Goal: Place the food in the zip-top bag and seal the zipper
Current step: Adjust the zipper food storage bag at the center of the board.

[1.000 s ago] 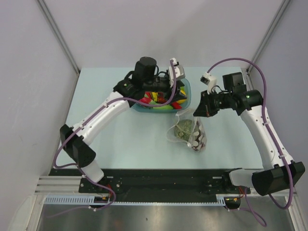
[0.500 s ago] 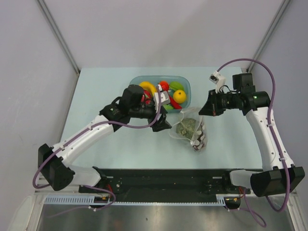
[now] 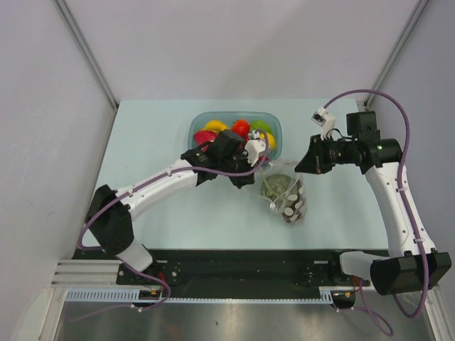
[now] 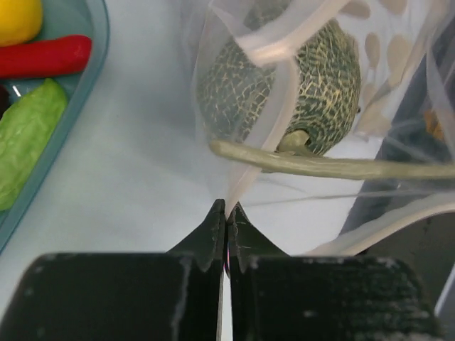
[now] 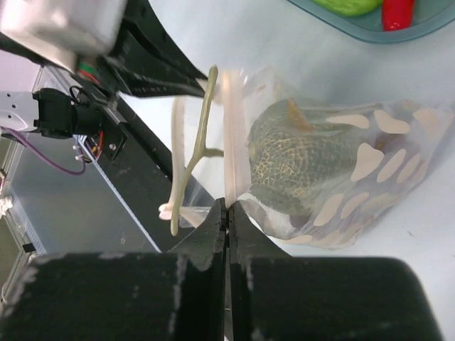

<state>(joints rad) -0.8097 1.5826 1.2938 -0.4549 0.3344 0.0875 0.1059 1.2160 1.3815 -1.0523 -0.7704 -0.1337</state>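
Inspection from the desk side.

**Zip-top bag:** The zip-top bag [image 3: 288, 199] is held up by its mouth over the pale desk [image 3: 153, 128], just in front of the blue bowl [image 3: 234, 115] and between the two arms. Its mouth faces up.

**Food:** The grey-green ball [image 3: 275, 186] is inside the bag, close to the mouth, with its netted skin visible through the film. A pale stem [image 4: 334, 168] attached to the ball runs across the opening. The grapes [image 3: 291, 211] show as a dark red mass in the near end of the bag, partly masked by the printed white dots. Both items are inside the pouch.

**Zipper:** The zipper [image 5: 234, 135] is not pressed together. In the right wrist view its two whitish strips stand apart, with the stem lying between them.

**Left gripper:** The left gripper [image 4: 226, 213] is clenched. Its fingertips meet on a fold of clear film at the left side of the bag's mouth.

**Right gripper:** The right gripper [image 5: 226, 213] is also clenched, and it pinches the lower end of the seal strip on the opposite side of the mouth. The mouth is therefore held at both ends, one gripper on each.

**Bowl:** The bowl holds other toy foods, red, yellow and green. No gripper touches them.
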